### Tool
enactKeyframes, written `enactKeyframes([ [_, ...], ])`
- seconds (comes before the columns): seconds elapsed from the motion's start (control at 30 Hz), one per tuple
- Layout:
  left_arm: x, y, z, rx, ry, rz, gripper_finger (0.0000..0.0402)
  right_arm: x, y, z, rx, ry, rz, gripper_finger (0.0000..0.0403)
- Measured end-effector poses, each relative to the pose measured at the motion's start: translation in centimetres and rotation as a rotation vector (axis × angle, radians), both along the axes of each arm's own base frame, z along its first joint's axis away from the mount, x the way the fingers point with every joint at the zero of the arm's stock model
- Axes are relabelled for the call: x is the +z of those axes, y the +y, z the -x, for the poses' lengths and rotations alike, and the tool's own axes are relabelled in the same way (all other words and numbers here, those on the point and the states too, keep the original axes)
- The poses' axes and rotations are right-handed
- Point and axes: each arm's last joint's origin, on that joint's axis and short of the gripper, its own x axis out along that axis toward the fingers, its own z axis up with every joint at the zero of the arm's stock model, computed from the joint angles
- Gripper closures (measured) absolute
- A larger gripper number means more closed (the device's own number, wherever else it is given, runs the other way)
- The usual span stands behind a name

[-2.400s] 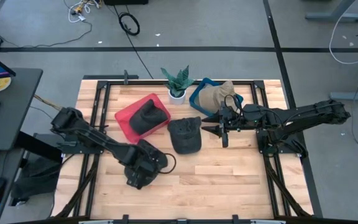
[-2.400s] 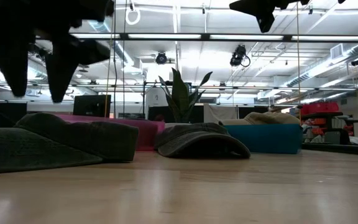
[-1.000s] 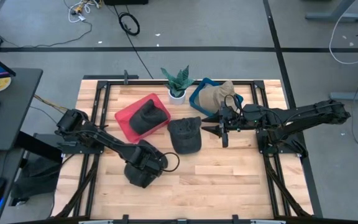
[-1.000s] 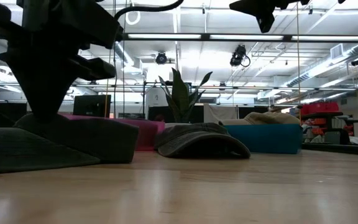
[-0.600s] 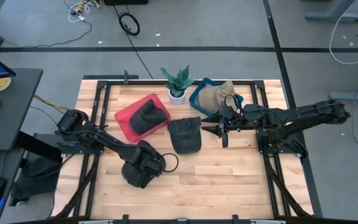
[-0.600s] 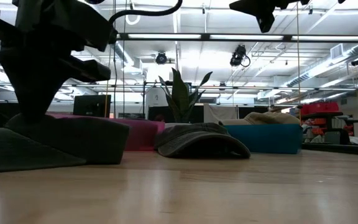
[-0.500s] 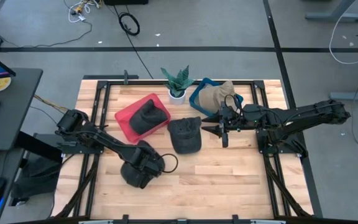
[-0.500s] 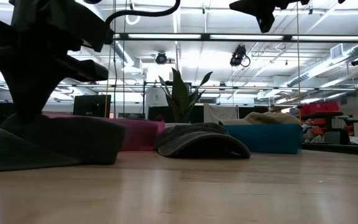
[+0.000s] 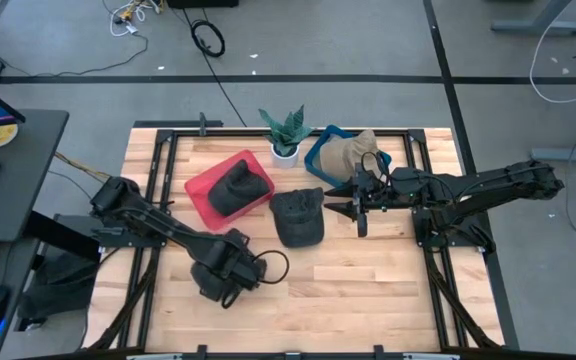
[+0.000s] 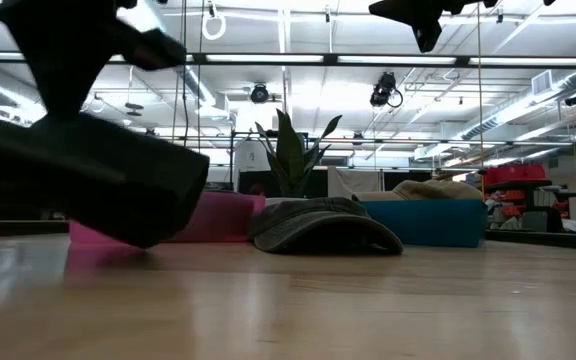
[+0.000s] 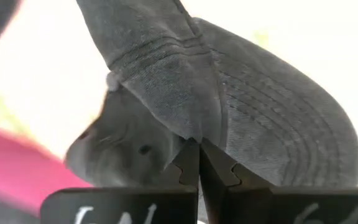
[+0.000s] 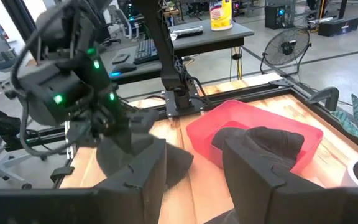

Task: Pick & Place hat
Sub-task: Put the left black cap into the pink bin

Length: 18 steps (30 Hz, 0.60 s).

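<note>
Now that the left gripper (image 11: 199, 163) has clenched its jaws on the dark hat (image 10: 88, 190) and raised it clear of the bench (image 9: 368, 285) at seven o'clock, carrying can begin. Its likely target, the red bin (image 9: 206, 190), sits at eleven o'clock. At three o'clock, the right gripper (image 12: 191, 162) hovers, jaws released.

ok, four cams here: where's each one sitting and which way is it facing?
High: overhead, straight down on the table; both arms show.
Low: table-top height, level across into the room; left arm holds a dark hat off the wood.
Left wrist: on the left arm; left gripper shut on the hat.
Right wrist: on the right arm; right gripper open, facing the red bin.
Shared: that hat shows in low, left and right wrist.
</note>
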Motion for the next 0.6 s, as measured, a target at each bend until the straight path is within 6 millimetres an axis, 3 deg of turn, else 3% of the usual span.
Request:
enactKeyframes([
  [0.37, 5.3, 0.8, -0.3, -0.031, -0.102, -0.24, 0.04, 0.0, 0.0, 0.0, 0.0, 0.001, 0.0, 0.0243],
  [0.6, 6.2, 2.0, 0.0, -0.108, -0.084, -0.437, 0.04, 0.0, 0.0, 0.0, 0.0, 0.002, 0.0, 0.0243],
])
